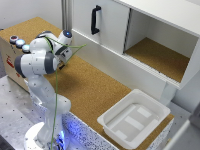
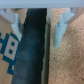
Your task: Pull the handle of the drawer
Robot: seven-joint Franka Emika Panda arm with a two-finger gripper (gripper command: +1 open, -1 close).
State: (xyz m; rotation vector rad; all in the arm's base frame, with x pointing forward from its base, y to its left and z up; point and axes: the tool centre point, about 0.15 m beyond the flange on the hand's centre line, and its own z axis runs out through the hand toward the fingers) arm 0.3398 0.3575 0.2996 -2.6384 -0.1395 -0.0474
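The tray (image 1: 116,105) is a shallow white plastic box with a thick rim, lying on the cork table at the exterior view's lower right. A black vertical handle (image 1: 95,20) sits on the white front panel of the tall cabinet at the back. My gripper (image 1: 62,56) hangs over the cork near the exterior view's left, far from both, and is partly hidden by the arm. In the wrist view the gripper (image 2: 38,22) is open and empty, its fingers (image 2: 61,24) above a dark strip (image 2: 31,50) and cork.
The tall white cabinet has an open cork-lined compartment (image 1: 160,55). A box with coloured buttons (image 1: 17,42) stands at the exterior view's left. A green cable (image 1: 56,95) hangs along the arm. A blue-and-white patterned surface (image 2: 7,47) lies beside the dark strip.
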